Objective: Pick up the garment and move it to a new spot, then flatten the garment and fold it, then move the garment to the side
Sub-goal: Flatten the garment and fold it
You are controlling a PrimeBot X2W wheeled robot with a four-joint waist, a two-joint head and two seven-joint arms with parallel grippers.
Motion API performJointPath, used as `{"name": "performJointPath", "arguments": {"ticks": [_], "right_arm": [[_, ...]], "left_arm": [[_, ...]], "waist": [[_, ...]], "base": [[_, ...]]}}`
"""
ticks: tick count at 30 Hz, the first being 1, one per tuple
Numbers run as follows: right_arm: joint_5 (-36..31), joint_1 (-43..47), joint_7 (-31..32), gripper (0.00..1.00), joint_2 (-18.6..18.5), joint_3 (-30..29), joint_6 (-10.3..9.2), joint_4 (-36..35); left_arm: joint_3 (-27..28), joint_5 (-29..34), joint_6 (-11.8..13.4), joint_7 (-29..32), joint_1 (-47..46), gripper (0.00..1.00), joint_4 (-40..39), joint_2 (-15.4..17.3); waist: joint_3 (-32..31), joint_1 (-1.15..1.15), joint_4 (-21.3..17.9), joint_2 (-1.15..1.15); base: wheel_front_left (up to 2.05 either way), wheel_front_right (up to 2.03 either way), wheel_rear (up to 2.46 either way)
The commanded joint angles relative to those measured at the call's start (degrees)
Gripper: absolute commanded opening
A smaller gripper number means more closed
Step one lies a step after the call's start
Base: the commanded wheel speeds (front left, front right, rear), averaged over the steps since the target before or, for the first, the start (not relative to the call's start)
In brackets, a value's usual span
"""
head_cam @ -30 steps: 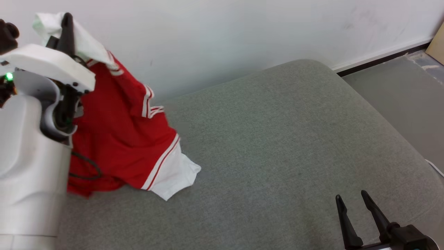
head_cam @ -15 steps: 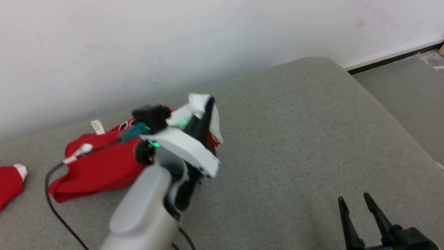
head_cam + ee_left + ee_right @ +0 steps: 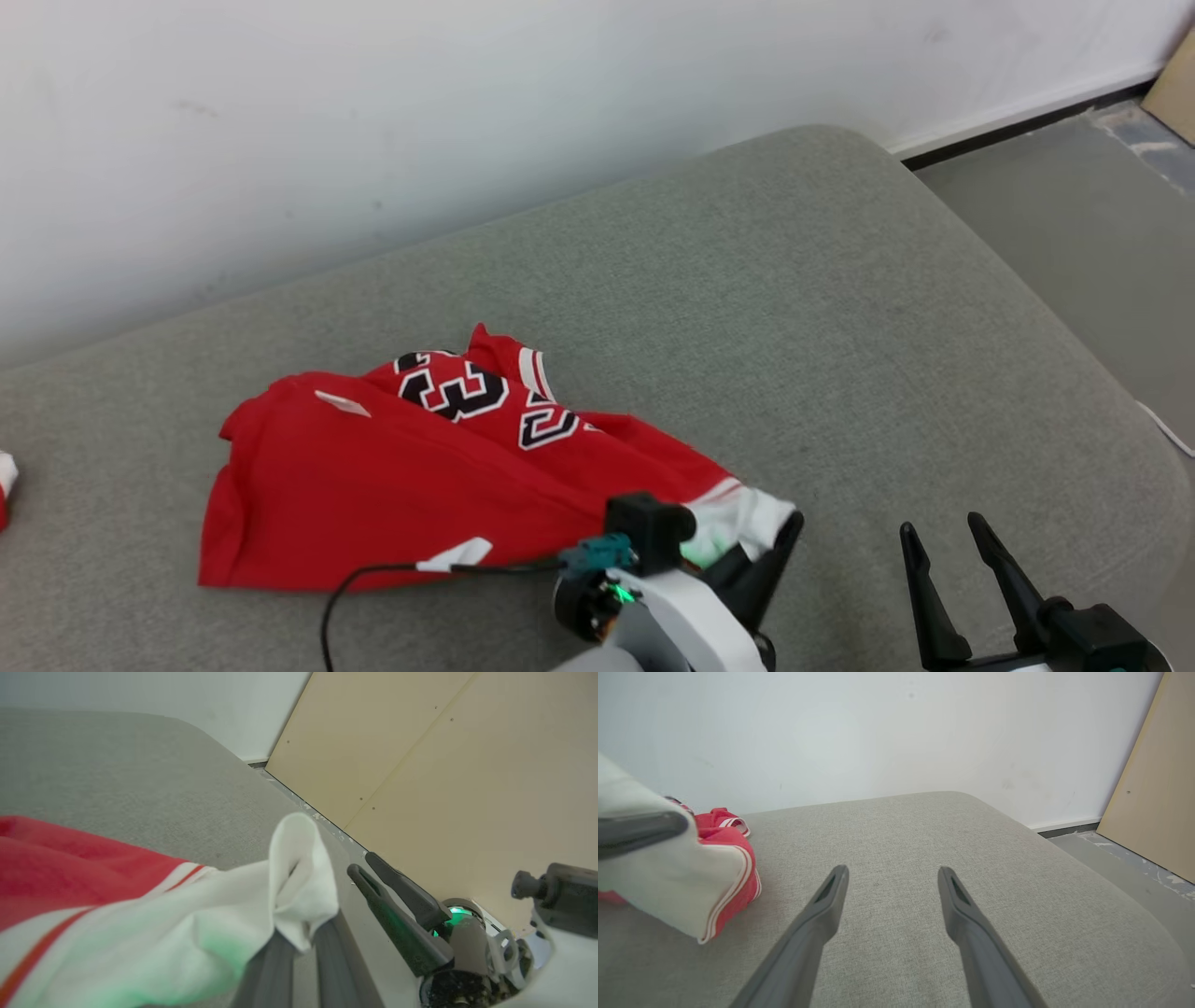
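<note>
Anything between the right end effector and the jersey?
Head view: the left end effector, shut on the jersey at its white hem, then bare grey cushion up to the open right end effector.

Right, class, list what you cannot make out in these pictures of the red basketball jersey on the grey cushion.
Head view: red-and-white scrap, cut off by the left edge; unidentifiable.
Head view: the red basketball jersey's black number, partly hidden by folds.
Left wrist view: left tool, tips buried under the jersey's white hem.
Right wrist view: that hem, blurred near the lens.
</note>
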Motion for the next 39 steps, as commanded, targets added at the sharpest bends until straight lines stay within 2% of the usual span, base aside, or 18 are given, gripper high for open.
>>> {"name": "performJointPath", "arguments": {"ticks": [1,6,12,14,15,16,22,28,32,35,39], "right_arm": [[0.3,-0.3,0.1,1.0,-0.1,-0.2,-0.12,0.2],[0.4,-0.4,0.1,1.0,0.2,-0.9,-0.11,0.3],[0.0,-0.9,0.1,1.0,0.5,-1.1,-0.12,0.5],[0.0,-1.1,0.1,1.0,0.7,-1.0,-0.11,0.5],[0.0,-1.1,0.1,1.0,0.7,-0.9,-0.12,0.5],[0.0,-1.1,0.1,1.0,0.7,-0.9,-0.11,0.5],[-0.4,-0.7,0.1,1.0,0.7,-1.3,-0.11,0.8],[-0.7,-0.3,0.1,1.0,0.4,-1.3,-0.12,0.9],[-0.7,0.6,0.1,1.0,0.0,-1.5,-0.12,0.7],[-0.8,1.2,0.1,1.0,-0.3,-1.9,-0.12,0.6],[-1.0,1.8,0.1,1.0,-0.4,-2.3,-0.12,0.5]], "left_arm": [[-1.4,-1.1,0.3,-0.5,-0.7,0.0,0.6,0.2],[-4.6,-4.6,1.4,-2.7,-1.8,0.0,1.6,0.2],[-1.7,-6.5,2.7,-3.8,-4.2,0.0,-0.9,0.2],[-1.3,-6.3,3.2,-3.8,-3.5,0.44,-2.1,0.1],[-1.9,-6.6,3.0,-3.8,-3.1,0.81,-2.6,0.1],[-2.5,-6.9,2.8,-3.8,-3.1,1.0,-3.0,0.1],[-9.3,-11.8,0.8,-3.8,-4.7,1.0,-4.5,0.1],[-11.1,-14.0,0.1,-3.8,-6.4,1.0,-6.4,0.2],[-12.3,-12.8,-0.7,-3.5,-7.1,1.0,-5.5,0.1],[-11.9,-11.3,-0.1,-3.6,-7.3,1.0,-4.6,1.1],[-8.0,-9.0,1.9,-3.8,-5.7,1.0,-4.7,4.1]], "waist": [[0.6,0.0,-0.6,0.0],[1.5,0.0,-1.2,0.0],[1.8,0.0,-1.3,0.0],[1.8,0.0,-1.3,0.0],[1.8,0.0,-1.3,0.0],[1.8,0.0,-1.3,0.0],[1.5,0.0,-0.5,0.0],[0.4,0.0,0.6,0.0],[-0.5,0.0,1.6,0.0],[-1.2,0.0,2.4,0.0],[-2.1,0.0,3.5,0.0]], "base": [[0.0,0.0,0.0],[0.0,0.0,0.0],[0.0,0.0,0.0],[0.0,0.0,0.0],[0.0,0.0,0.0],[0.0,0.0,0.0],[0.0,0.0,0.0],[0.0,0.0,0.0],[0.0,0.0,0.0],[0.0,0.0,0.0],[0.0,0.0,0.0]]}}
